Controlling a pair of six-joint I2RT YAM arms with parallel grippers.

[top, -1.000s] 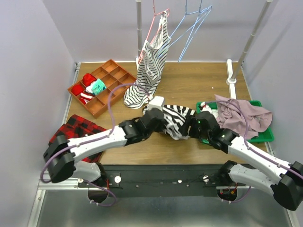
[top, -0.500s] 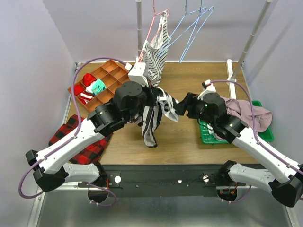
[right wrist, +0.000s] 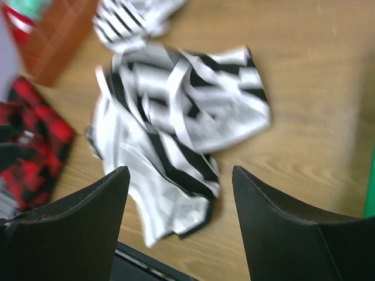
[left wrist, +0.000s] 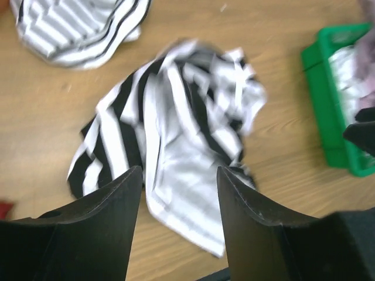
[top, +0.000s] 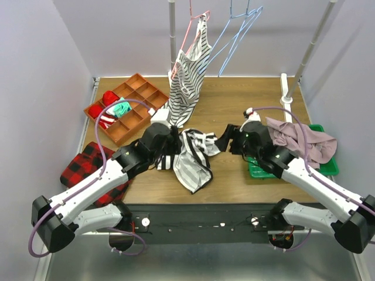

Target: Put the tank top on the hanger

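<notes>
Tank top [top: 192,159] down: slipped from the lift of half a second ago, now crumpled on the table [top: 246,99], near centre. Left gripper [left wrist: 176,175] and right gripper [right wrist: 179,172] both spread, empty. Hanger [top: 239,42] hanging far back, bare. Needs a fresh grasp.

Your left arm [top: 99,178] and right arm [top: 319,181] wear white shells on the long links, with black housings at the joints and bases. A mauve cable [top: 99,146] loops along each. Your left gripper [left wrist: 179,170] and right gripper [right wrist: 180,170] show broad matte-black fingers [left wrist: 111,216] tapering to rounded tips.
</notes>
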